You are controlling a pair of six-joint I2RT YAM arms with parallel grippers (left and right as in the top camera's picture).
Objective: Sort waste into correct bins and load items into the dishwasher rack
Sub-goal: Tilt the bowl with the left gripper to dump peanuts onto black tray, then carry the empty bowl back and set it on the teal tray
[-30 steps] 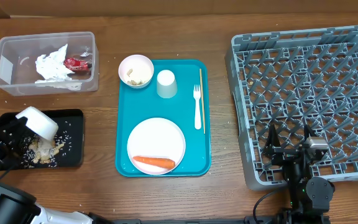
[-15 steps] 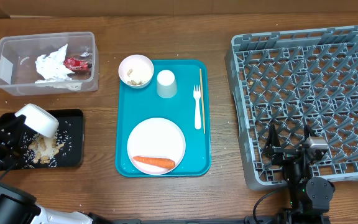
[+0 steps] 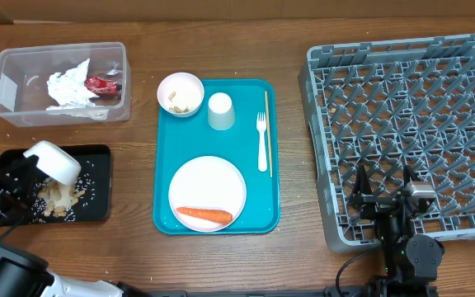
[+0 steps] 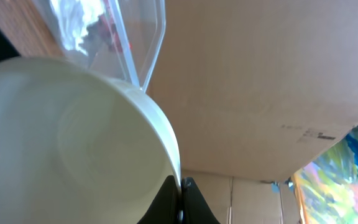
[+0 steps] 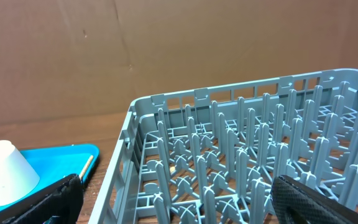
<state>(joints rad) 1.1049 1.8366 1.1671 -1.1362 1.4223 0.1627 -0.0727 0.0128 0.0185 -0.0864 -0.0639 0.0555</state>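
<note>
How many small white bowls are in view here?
2. One bowl sits at the teal tray's top-left corner, holding beige bits; the other bowl is tipped over the black tray in the left jaws. None appears hidden.

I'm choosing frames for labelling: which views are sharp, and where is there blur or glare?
Overhead: evenly lit, sharp throughout. Left wrist: the white bowl sits too close, soft-focused and bright. Right wrist: the dishwasher rack is sharp; the jaws in the lower corners are dark and blurred.

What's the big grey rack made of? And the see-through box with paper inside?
The grey rack looks like matte moulded plastic, given its lattice of pegs. The clear tub seems thin glossy plastic: the crumpled paper shows through its walls.
</note>
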